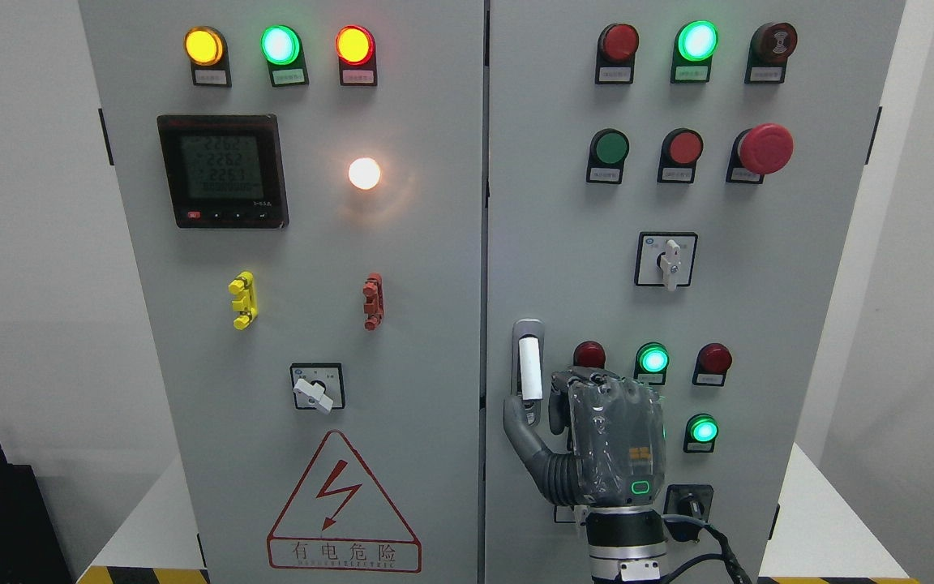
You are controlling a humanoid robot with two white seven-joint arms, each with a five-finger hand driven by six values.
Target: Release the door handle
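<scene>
One hand [589, 442] at the door handle [529, 369].
Right thumb hooks beneath it, fingers curled; best spread everything, then withdraw straight back.

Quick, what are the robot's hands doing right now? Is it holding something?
Right hand: at the white door handle on the grey cabinet door; thumb beside it, but whether it grips cannot be told.
Left hand: not in view.

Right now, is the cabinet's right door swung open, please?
No, the right door sits flush beside the left door, with the right hand at its handle.
</scene>
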